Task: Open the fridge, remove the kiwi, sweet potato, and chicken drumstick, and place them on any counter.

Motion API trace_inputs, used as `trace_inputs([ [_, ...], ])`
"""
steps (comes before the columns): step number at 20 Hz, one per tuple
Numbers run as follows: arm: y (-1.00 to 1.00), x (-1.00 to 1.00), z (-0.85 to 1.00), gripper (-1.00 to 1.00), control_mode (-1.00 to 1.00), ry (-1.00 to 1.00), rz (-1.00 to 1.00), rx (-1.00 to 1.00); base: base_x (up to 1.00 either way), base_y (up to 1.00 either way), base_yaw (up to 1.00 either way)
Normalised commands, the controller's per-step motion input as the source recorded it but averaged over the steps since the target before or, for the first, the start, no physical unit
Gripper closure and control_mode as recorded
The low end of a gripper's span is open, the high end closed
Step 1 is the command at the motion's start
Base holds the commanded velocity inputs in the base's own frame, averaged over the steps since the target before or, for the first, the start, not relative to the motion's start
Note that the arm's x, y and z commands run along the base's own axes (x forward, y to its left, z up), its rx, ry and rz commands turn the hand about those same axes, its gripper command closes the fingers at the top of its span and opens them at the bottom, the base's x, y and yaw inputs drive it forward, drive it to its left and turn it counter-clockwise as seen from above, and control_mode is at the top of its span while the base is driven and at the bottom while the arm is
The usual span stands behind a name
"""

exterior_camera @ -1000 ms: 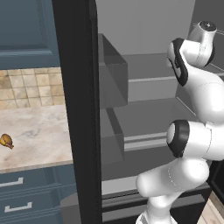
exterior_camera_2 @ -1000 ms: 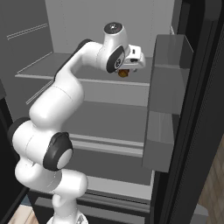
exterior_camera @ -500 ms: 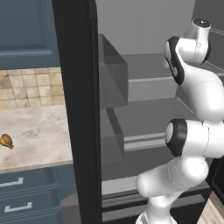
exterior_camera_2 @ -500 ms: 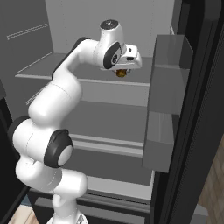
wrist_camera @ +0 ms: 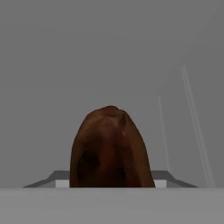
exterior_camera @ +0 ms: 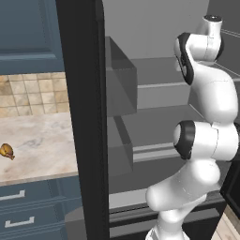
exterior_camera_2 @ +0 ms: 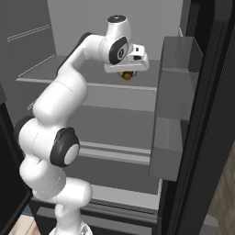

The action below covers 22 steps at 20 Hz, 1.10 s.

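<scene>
Most of the sweet potato hid the fingertips; the gripper held it above the fridge shelf, walls near.

Fridge: glossy black door shell, matt light grey plastic-looking interior. Sweet potato: dull reddish-brown skin, slightly rough and mottled. Counter: polished beige marbled stone. Chicken drumstick: golden-brown, faintly shiny.

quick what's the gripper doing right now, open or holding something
Gripper: closed on the sweet potato, inside the fridge above the upper shelf.
</scene>
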Motion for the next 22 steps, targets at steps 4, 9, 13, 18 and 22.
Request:
trace_inputs([
  [4,0.0,-0.17,-0.14,1.0,-1.0,0.0,0.05,0.0,0.0,0.0,0.0],
  [9,0.05,-0.49,-0.08,1.0,-1.0,-0.08,0.03,0.0,0.0,0.0,0.0],
  [13,0.14,-0.81,0.0,1.0,-1.0,-0.13,0.0,0.0,0.0,0.0,0.0],
  [18,0.31,-1.0,0.06,1.0,-1.0,-0.13,0.01,0.0,0.0,0.0,0.0],
  [22,0.49,-0.98,0.23,1.0,-1.0,-0.12,0.05,-0.01,0.0,0.0,0.0],
])
